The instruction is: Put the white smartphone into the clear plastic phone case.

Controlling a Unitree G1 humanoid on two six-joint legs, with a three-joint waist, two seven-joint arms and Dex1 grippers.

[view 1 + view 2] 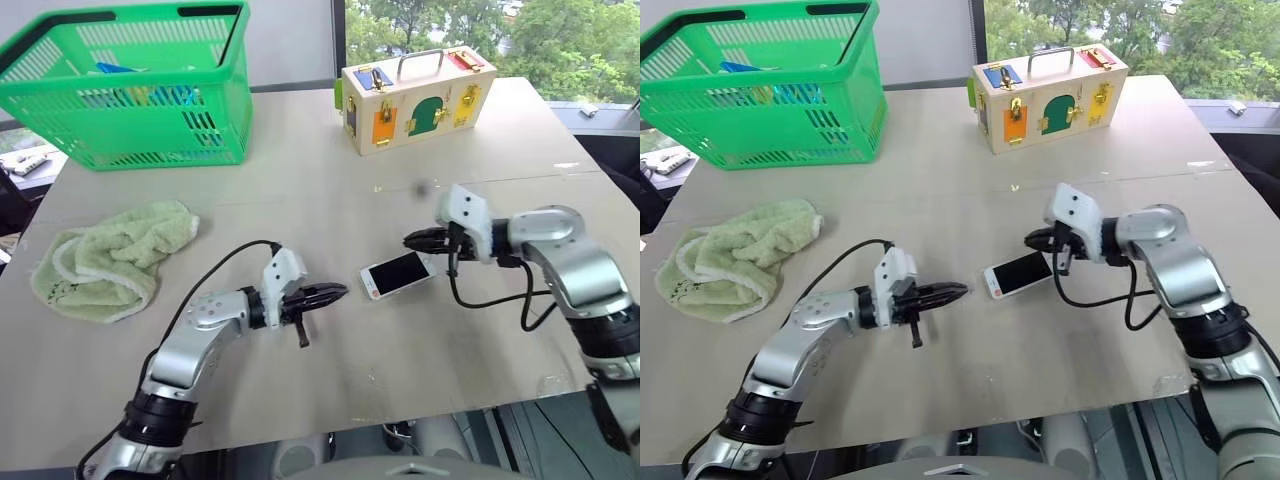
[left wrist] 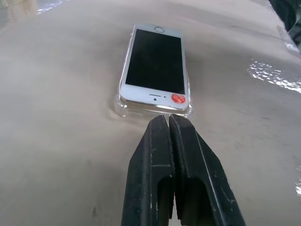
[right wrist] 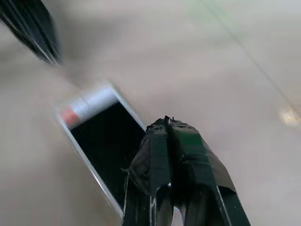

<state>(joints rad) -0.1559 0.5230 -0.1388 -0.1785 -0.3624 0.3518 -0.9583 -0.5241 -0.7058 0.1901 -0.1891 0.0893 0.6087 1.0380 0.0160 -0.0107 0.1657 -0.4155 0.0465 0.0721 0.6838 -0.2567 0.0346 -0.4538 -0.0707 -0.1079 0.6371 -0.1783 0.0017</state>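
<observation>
- Near the middle of the pale wooden tabletop [image 1: 300, 180], the small flat white smartphone with a black screen [image 1: 398, 273] is lying face up inside the thin clear plastic phone case [image 2: 123, 106], whose glinting rim is showing around the phone's near end in the left wrist view.
- At roughly nine o'clock from the phone, the left end effector [image 1: 336, 293] is hovering just beside it with its two black fingers pressed together, holding nothing and pointing at the end with the small red sticker [image 2: 178, 98].
- At about two o'clock from the phone, the right end effector [image 1: 412, 239] is hanging just past the far end, its fingers likewise together and empty.
- Judging from the rim, the phone is sitting in the shell, though whether every corner is snapped home is hard to tell.
- To finish well, the closed fingertips should be pressing straight down on the bezels near each corner, not on the screen middle, while the other end effector is bracing the opposite short end so the slippery case is not skating across the tabletop.
- Pushes should be gentle and short; a sideways shove is likely to pop a corner out again.
- Well away at eleven o'clock, the green plastic basket [image 1: 150, 100], at nine o'clock the crumpled green towel [image 1: 110, 255] and at twelve o'clock the wooden latch box [image 1: 415, 100] are posing no obstruction.
</observation>
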